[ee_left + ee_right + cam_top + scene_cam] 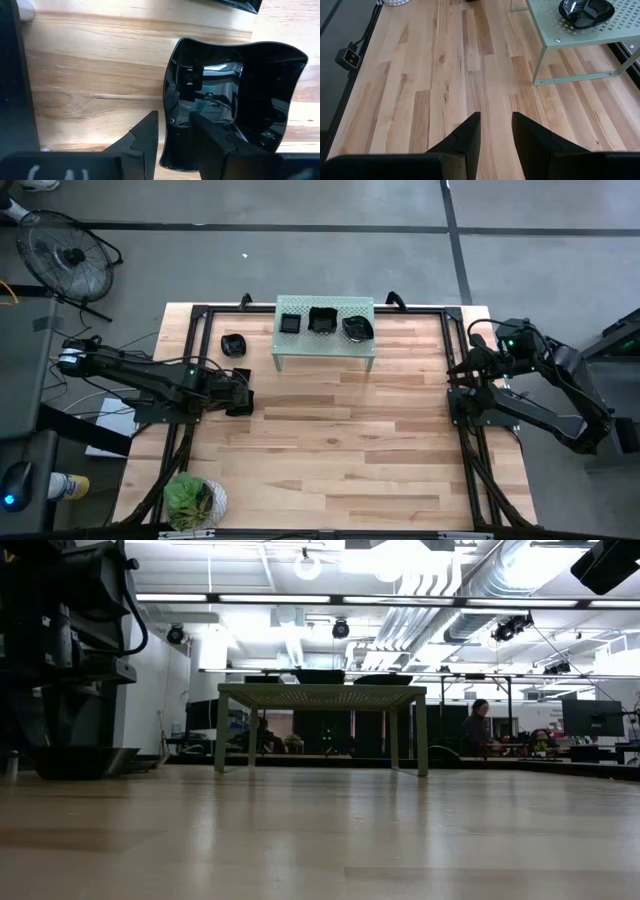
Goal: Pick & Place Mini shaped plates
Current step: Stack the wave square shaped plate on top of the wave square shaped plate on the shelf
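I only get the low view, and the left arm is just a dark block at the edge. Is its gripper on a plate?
Observer: Nearly. The left gripper straddles the rim of a wavy-edged plate, with its fingers not closed on it.
Operator: How many plates are on the shelf?
Observer: Three plates sit on the shelf.
Operator: And the right arm?
Observer: The right gripper hangs open over the table, holding nothing.
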Tool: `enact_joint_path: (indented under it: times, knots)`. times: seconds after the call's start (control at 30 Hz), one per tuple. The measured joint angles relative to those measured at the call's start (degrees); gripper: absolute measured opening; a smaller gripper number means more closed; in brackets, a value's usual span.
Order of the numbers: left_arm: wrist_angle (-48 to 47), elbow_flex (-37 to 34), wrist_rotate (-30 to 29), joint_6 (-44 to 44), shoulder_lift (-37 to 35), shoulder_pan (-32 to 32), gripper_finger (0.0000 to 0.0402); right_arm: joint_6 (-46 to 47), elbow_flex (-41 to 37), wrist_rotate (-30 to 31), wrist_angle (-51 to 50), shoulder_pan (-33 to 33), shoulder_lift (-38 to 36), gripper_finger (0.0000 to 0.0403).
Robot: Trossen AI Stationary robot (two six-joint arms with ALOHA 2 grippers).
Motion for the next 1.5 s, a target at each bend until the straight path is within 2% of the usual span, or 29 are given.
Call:
enact_joint_path:
  times: [0.73, 1.33, 1.5]
  knots:
    - [-0.18, 0.09, 0.26, -0.15, 0.02, 0.0, 0.0004, 0.0, 0.0, 0.0, -0.01, 0.0, 0.0, 0.0106]
    - [0.53, 0.16, -0.04, 0.2, -0.68, 0.0, 0.0001, -0.02, 0.0, 0.0, 0.01, 0.0, 0.0, 0.0106]
    - [-0.51, 1.64, -1.78, 0.31, -2.23, -0.02, 0.0, -0.01, 0.0, 0.0, 0.0, 0.0, 0.0, 0.0106]
